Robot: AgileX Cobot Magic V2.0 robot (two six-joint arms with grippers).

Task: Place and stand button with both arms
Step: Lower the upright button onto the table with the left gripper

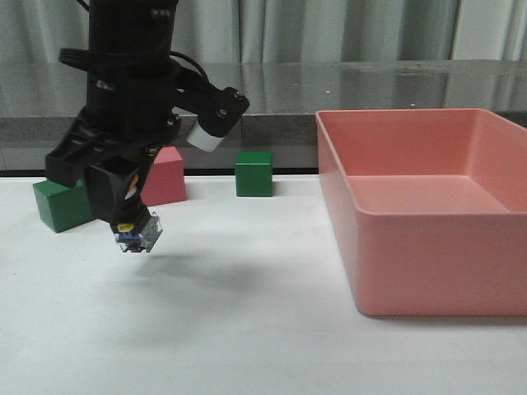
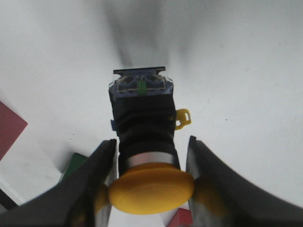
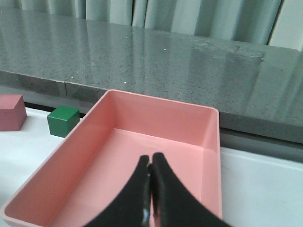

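Note:
My left gripper [image 1: 132, 224] is shut on the button [image 1: 138, 234] and holds it in the air above the white table, at the left of the front view. In the left wrist view the fingers [image 2: 90, 184] clamp the yellow mushroom cap; the button [image 2: 144, 127] hangs with its black body and clear-blue base pointing down toward the table. My right gripper [image 3: 151, 163] is shut and empty, held up short of the pink bin [image 3: 142, 142] and pointing toward it. The right arm does not show in the front view.
A large pink bin [image 1: 428, 206] stands at the right. A green cube [image 1: 59, 204] and a pink block [image 1: 165, 174] sit behind the left arm, and another green cube [image 1: 254, 173] stands at the back middle. A grey counter runs behind the table.

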